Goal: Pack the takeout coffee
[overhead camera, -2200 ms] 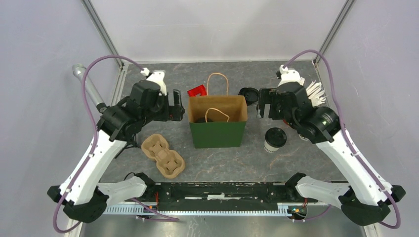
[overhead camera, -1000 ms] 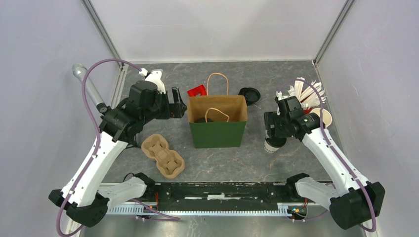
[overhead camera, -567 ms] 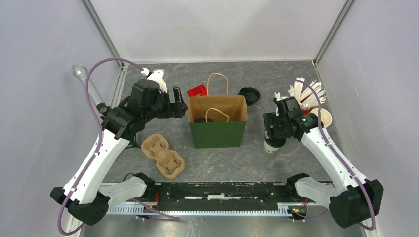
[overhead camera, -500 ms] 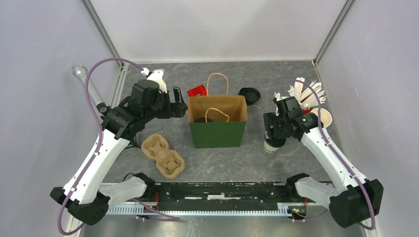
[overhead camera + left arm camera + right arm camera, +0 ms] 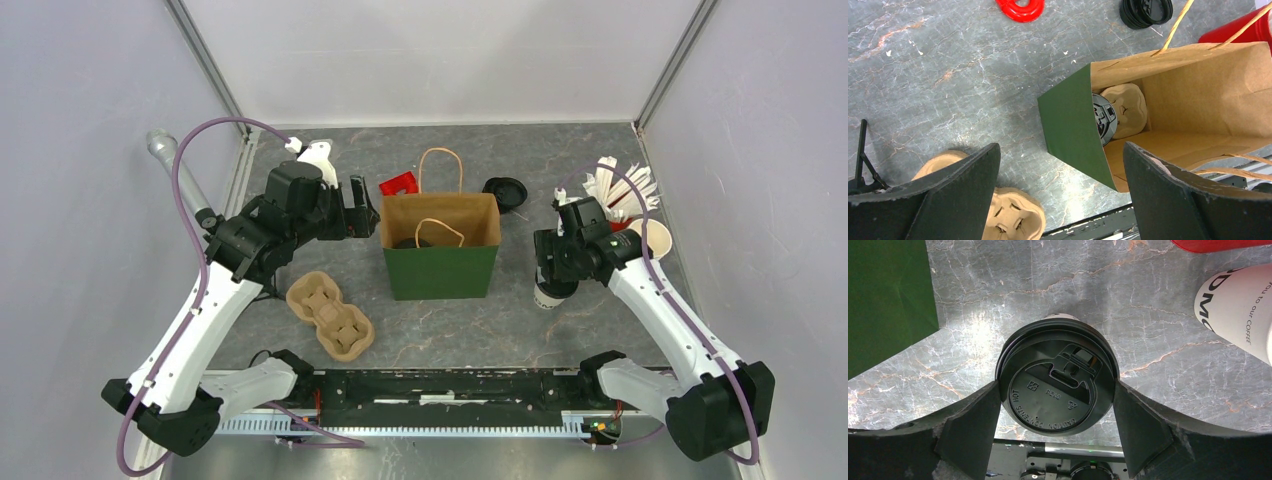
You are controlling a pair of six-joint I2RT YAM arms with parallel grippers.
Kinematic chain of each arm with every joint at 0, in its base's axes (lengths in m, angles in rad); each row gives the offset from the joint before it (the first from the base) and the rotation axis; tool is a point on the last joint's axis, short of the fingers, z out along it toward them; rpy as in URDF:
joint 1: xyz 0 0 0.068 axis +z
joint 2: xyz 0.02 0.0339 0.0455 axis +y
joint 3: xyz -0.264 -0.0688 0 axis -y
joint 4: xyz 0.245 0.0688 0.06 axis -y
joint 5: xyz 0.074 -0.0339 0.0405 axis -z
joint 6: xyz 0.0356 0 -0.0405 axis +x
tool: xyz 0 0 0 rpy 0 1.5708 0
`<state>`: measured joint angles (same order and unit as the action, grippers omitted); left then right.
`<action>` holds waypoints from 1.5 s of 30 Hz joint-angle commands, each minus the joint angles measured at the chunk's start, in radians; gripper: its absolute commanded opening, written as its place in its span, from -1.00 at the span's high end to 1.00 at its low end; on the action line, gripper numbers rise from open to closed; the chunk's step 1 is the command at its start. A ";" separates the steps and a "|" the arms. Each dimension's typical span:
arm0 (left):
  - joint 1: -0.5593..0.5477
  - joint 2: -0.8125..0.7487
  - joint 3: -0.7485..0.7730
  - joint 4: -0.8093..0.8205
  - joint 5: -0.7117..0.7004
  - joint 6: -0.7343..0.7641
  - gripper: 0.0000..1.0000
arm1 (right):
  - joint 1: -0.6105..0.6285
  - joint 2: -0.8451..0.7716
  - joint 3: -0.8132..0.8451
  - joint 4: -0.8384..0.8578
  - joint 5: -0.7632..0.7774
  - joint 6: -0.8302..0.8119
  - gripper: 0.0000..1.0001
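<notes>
Black-lidded, the cream paper cup (image 5: 545,298) stands on the bench (image 5: 1148,315) near the green bag (image 5: 883,300), my right claw (image 5: 1055,390) straddling its lid (image 5: 1048,402) — gripping or not, I cannot tell — and a squeeze at the rim might pop it off.

- The left arm (image 5: 190,320) and right arm (image 5: 668,312) are built of long, smooth white shell links.
- Chunky black housings sit at the joints, and each arm grows from a black base (image 5: 165,420) with angular edges.
- A purple cable (image 5: 178,160) runs in a loose loop off each arm.
- The left gripper (image 5: 1060,150) and right gripper (image 5: 1057,390) are matte black, with broad, wedge-shaped fingers (image 5: 955,192) whose edges look rough and scuffed.
</notes>
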<state>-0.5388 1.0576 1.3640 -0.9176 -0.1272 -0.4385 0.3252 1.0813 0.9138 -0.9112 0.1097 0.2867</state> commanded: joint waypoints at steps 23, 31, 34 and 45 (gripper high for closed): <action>0.006 0.146 0.113 -0.035 0.120 -0.078 -0.44 | -0.001 0.162 0.804 -0.221 -0.040 -0.079 -0.17; 0.006 0.200 0.139 -0.049 0.146 -0.040 -0.32 | 0.010 0.205 0.996 -0.150 -0.277 -0.119 -0.13; 0.006 0.209 0.134 -0.042 0.171 -0.033 -0.24 | 0.028 0.159 0.907 -0.060 -0.348 -0.126 -0.12; 0.006 0.182 0.094 0.050 0.255 0.022 0.28 | 0.083 0.044 0.780 0.125 -0.498 -0.124 -0.13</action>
<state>-0.5381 1.2652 1.4574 -0.9211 0.0914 -0.4675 0.3836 1.1561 1.6882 -0.9047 -0.3065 0.1802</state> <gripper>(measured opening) 0.391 0.805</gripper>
